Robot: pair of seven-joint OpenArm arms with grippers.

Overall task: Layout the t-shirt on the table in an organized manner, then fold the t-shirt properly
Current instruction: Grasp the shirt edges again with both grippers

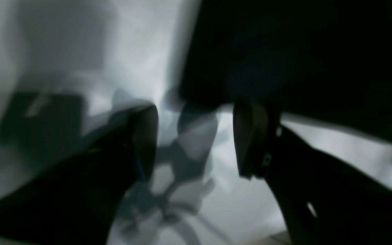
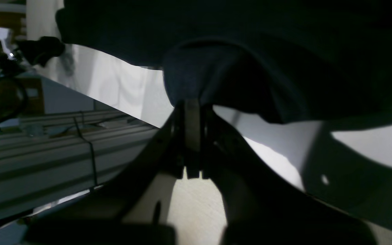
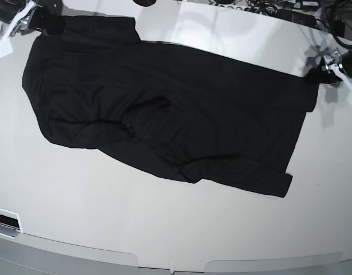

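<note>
Right pincer (image 2: 192,112) grips t-shirt (image 3: 164,114); left pincer (image 1: 196,136) beside it.

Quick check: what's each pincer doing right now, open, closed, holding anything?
Left pincer: open, nothing between its fingers, at the t-shirt's edge.
Right pincer: closed on a fold of the t-shirt.

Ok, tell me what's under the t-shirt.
The black t-shirt lies spread on the white table, which shows bare all around it. Whatever the cloth covers cannot be seen.
</note>
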